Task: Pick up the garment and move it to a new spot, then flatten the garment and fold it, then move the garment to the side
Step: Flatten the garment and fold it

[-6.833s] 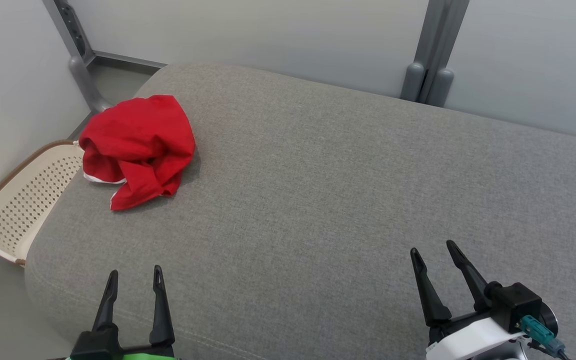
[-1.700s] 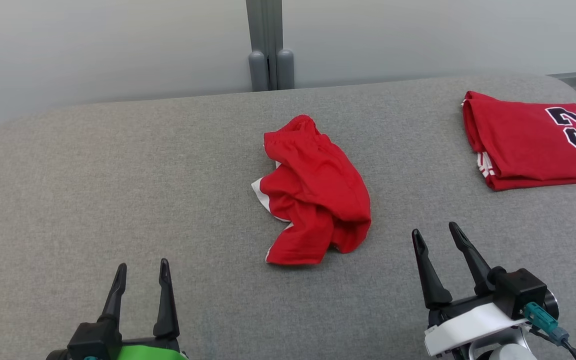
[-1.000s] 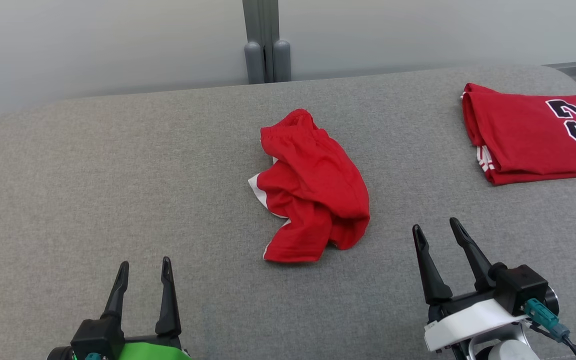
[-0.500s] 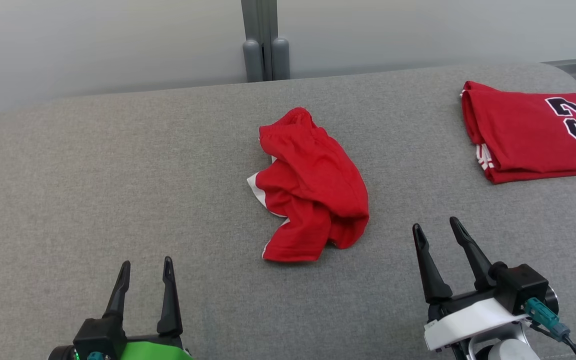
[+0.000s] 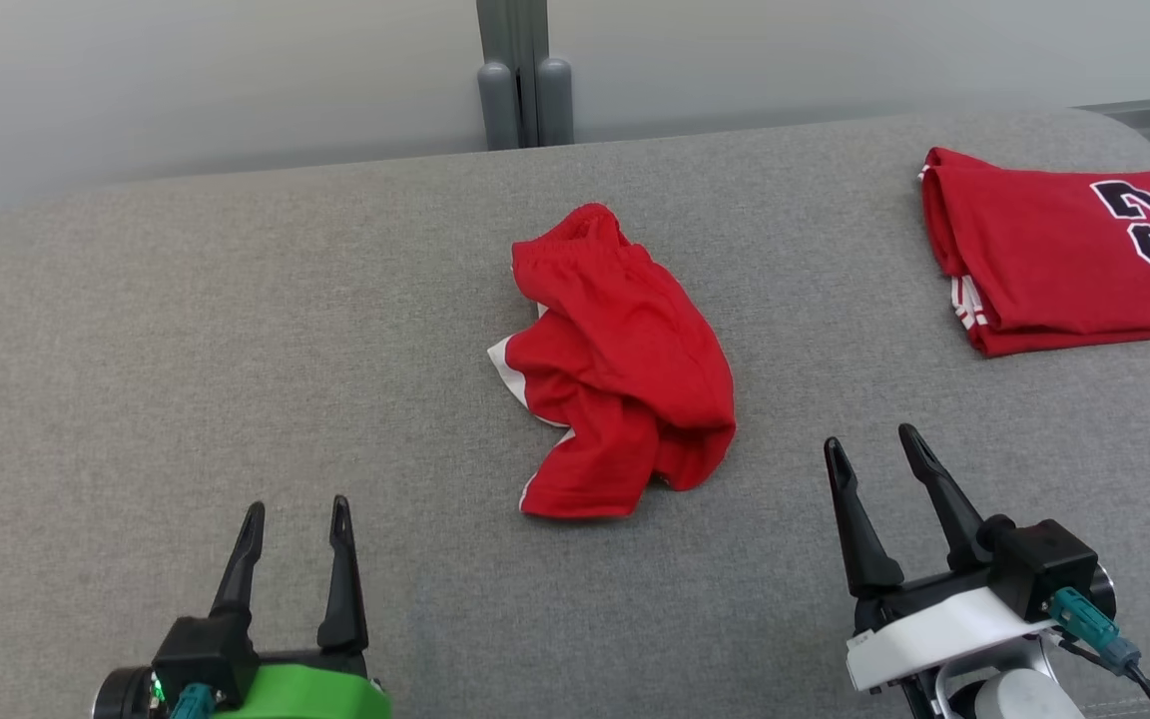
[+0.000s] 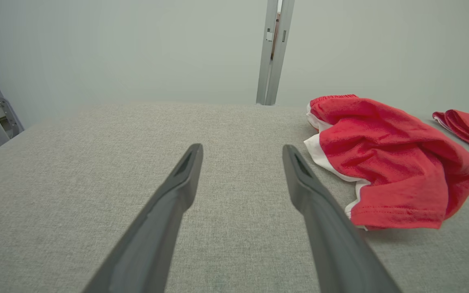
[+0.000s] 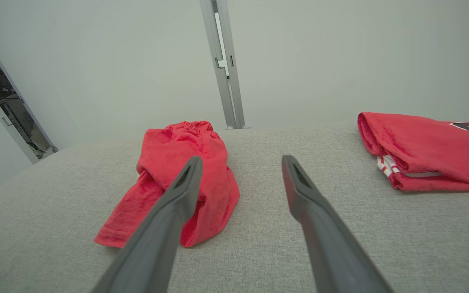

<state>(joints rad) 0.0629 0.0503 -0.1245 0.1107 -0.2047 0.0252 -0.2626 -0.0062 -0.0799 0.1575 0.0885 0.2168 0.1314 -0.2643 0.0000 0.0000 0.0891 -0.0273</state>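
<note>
The garment (image 5: 620, 364) is a crumpled heap of red shorts with white trim, lying in the middle of the grey cushioned surface (image 5: 236, 330). It also appears right of my left fingers as the garment (image 6: 385, 167) and behind my right gripper's left finger as the garment (image 7: 169, 175). My left gripper (image 5: 297, 514) hangs open near the front left, well short of the cloth. At the front right my right gripper (image 5: 871, 446) stands open too, a little right of the heap. Nothing sits between either pair of fingers.
A folded red jersey (image 5: 1064, 255) with a black number lies at the far right; the jersey (image 7: 426, 150) shows again in the right wrist view. A grey post (image 5: 525, 70) stands against the pale wall behind. Bare grey cushion stretches to the left.
The head view has shifted slightly, so everything sits a little higher and leftward. Both grippers hold the same open stance near the front edge, and the garment lies as before.
</note>
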